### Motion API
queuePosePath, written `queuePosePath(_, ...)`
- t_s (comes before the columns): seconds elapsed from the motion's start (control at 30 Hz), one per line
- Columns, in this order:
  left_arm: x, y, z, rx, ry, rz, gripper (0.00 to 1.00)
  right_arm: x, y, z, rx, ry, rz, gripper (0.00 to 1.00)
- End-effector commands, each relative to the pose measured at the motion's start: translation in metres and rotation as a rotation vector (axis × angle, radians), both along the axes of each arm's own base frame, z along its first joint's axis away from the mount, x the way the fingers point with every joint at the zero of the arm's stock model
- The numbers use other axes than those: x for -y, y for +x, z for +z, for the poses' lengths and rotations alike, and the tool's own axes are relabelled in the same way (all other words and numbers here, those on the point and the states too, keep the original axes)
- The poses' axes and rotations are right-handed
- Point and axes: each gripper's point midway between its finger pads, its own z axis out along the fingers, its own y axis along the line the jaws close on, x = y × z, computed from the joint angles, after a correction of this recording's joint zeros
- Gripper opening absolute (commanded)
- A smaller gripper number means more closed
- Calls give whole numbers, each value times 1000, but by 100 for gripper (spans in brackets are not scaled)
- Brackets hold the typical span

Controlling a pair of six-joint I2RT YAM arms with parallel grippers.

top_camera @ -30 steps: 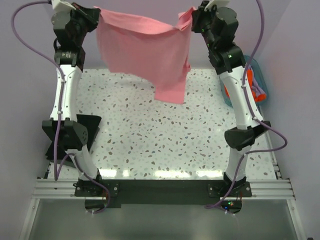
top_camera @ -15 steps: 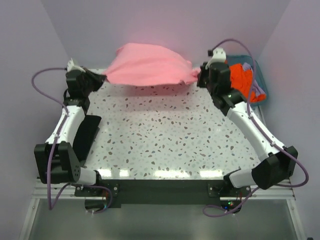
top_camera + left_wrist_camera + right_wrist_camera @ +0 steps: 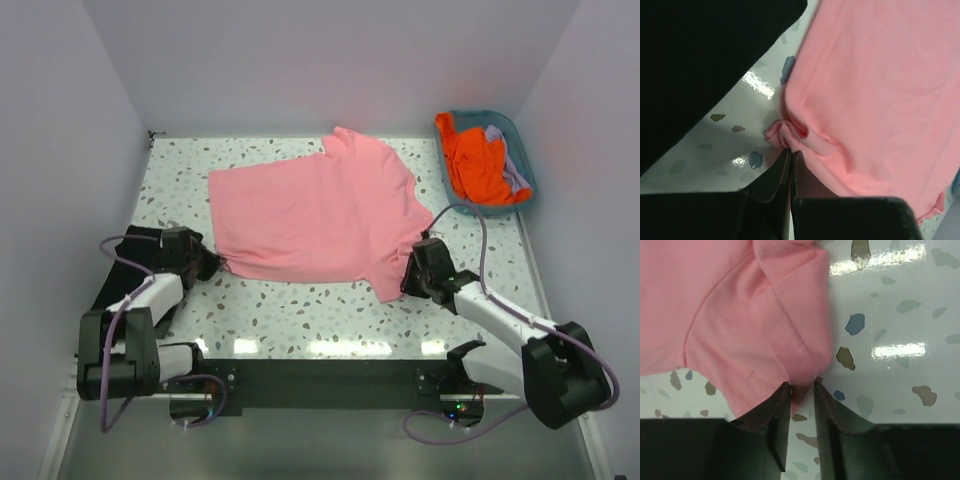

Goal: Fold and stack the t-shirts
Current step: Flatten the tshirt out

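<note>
Salmon-pink fabric t-shirt (image 3: 315, 215), aloft earlier, is now laid flat for folding; its seven-o'clock corner is clenched by the left gripper (image 3: 791, 150), while the right gripper (image 3: 802, 385) is loosened.

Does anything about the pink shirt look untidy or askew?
Mostly flat, but the shirt lies slightly askew to the table edges. Its corner is bunched in the shut left claw, and the sleeve by the right claw is creased.

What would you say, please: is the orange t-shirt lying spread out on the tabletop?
No, the orange t-shirt is bundled inside the teal basket, at the far right in the top view.
</note>
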Motion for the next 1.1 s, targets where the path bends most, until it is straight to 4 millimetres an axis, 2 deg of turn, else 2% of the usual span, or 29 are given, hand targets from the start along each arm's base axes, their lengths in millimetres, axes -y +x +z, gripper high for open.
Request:
queuePosePath(0.0, -11, -1, 17, 70, 46, 47, 1, -14, 11, 40, 149, 153, -46, 33)
queuePosePath(0.07, -13, -10, 17, 50, 58, 52, 9, -10, 2, 48, 145, 155, -55, 48)
queuePosePath(0.13, -13, -14, 24, 58, 68, 53, 17, -5, 4, 73, 214, 163, -76, 57)
queuePosePath(0.17, -16, -14, 31, 77, 81, 65, 24, 4, 7, 83, 241, 130, -104, 60)
queuePosePath(0.3, -25, -24, 41, 71, 119, 104, 42, 10, 21, 105, 301, 76, -105, 60)
queuePosePath(0.33, -27, -24, 43, 73, 127, 110, 43, 8, 25, 95, 253, 41, -78, 59)
queuePosePath(0.4, -31, -27, 48, 69, 146, 123, 45, 2, 38, 96, 241, 25, -57, 56)
queuePosePath(0.5, -32, -31, 48, 62, 158, 124, 46, -5, 56, 83, 192, -34, -26, 49)
queuePosePath(0.63, -30, -37, 41, 38, 176, 116, 45, -20, 62, 70, 146, -116, 8, 46)
queuePosePath(0.67, -28, -40, 37, 25, 189, 115, 45, -29, 56, 68, 145, -143, 37, 46)
queuePosePath(0.77, -23, -46, 30, 1, 204, 114, 44, -34, 48, 58, 139, -189, 43, 46)
queuePosePath(0.93, -11, -48, 25, -8, 218, 82, 44, -32, 44, 36, 84, -247, 51, 45)
queuePosePath(1.07, -13, -53, 21, -35, 239, 88, 44, -26, 35, 22, 44, -288, 46, 45)
